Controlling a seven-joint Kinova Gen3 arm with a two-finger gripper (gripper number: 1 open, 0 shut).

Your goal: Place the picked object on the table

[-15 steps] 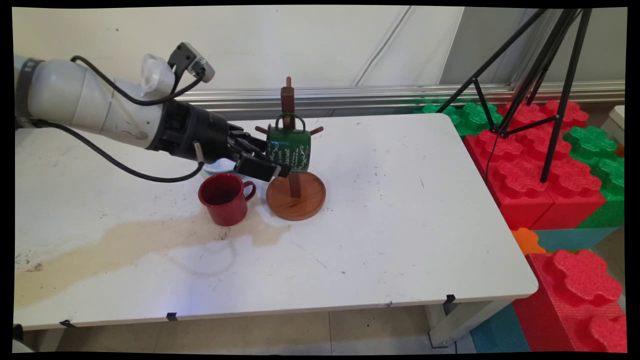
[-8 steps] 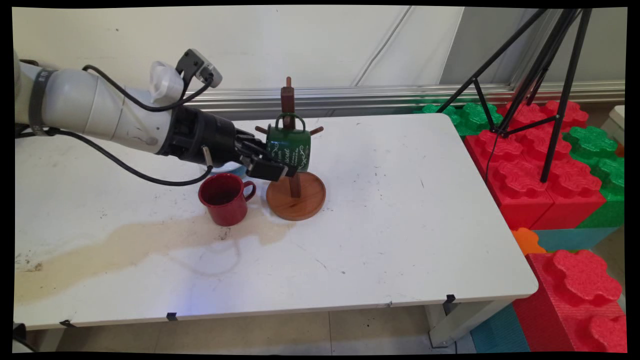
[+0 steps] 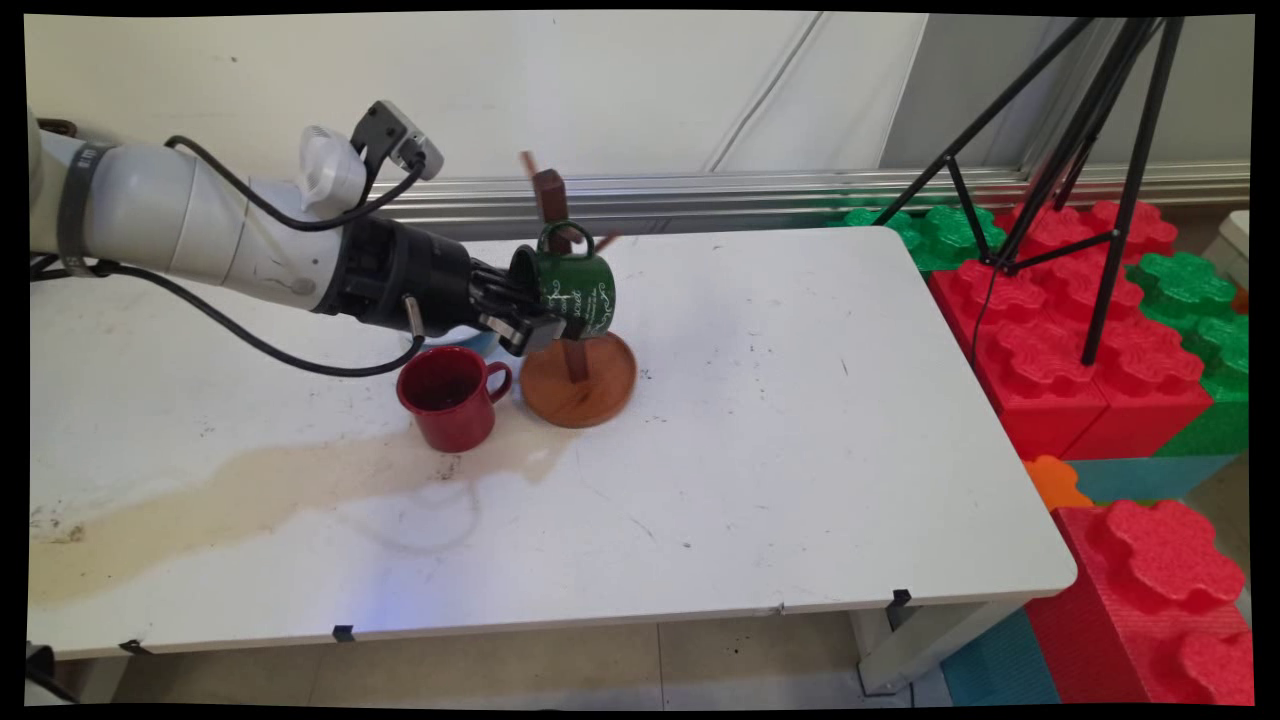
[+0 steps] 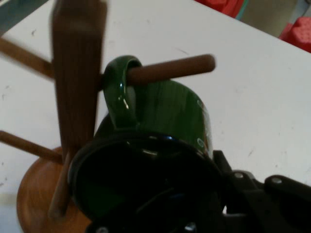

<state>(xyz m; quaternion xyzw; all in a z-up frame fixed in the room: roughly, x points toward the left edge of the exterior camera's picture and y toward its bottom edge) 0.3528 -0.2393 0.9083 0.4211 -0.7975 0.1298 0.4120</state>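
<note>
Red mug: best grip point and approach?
Probably pinch the rim wall from above, on the picture-left side away from the handle. The red mug stands upright with its mouth open, and its handle points toward the wooden mug tree's base, crowding that side. The end effector, shut on the green mug, is just behind it.

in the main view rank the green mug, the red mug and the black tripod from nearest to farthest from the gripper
1. Green mug: at the gripper, hanging on the wooden rack.
2. Red mug: just below the gripper, on the table.
3. Black tripod: far right, off the table.
</note>
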